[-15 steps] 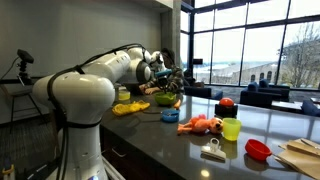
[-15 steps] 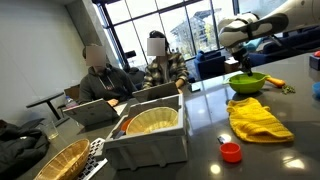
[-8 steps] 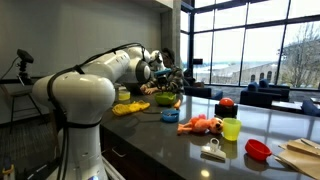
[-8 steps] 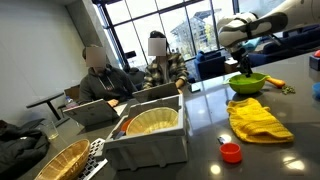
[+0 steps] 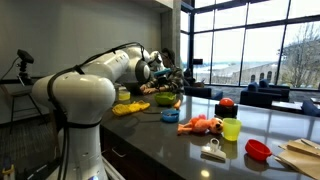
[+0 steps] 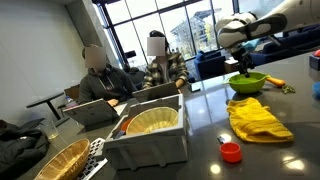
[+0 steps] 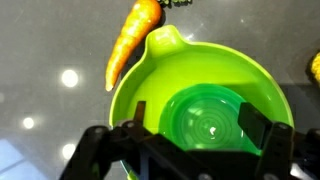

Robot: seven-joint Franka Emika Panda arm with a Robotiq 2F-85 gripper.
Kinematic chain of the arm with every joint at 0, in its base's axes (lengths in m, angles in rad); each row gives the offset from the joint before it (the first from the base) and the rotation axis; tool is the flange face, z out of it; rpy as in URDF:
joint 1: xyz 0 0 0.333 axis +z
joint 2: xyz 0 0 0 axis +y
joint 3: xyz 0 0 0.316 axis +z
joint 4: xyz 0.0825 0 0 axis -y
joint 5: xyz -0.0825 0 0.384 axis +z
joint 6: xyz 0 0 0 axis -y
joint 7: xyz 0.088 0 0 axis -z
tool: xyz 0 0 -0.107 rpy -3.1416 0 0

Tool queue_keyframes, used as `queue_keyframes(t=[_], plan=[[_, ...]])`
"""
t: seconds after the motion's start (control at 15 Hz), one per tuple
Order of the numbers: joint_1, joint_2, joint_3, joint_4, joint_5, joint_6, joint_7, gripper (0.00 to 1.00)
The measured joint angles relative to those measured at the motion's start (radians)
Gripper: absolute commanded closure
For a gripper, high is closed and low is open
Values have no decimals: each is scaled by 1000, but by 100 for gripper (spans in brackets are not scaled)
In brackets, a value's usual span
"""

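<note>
Carrot [image 7: 132, 42] at upper left lies just beside the green bowl [image 7: 205, 62], centre frame on the tabletop [image 7: 45, 110]. Fingers [image 7: 128, 135] hang spread wide over its inside at the bottom edge; an off-centre descent could clip and tip it.

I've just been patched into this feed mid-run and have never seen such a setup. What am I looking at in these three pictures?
It is a white robot arm with a two-fingered claw. Two pictures come from cameras standing in the room; the third looks down from the wrist. The claw is open, holds nothing and hangs above a green bowl, with a carrot lying beside it. In an exterior view a yellow cloth lies on the dark counter near the bowl, and a grey bin stands further off.
</note>
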Motion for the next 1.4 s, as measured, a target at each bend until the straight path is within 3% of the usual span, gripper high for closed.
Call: queue_keyframes(t=[0.73, 1.4], plan=[[-90, -5, 0, -5, 5, -1, -119, 0], [-67, -24, 35, -8, 32, -19, -260, 0]])
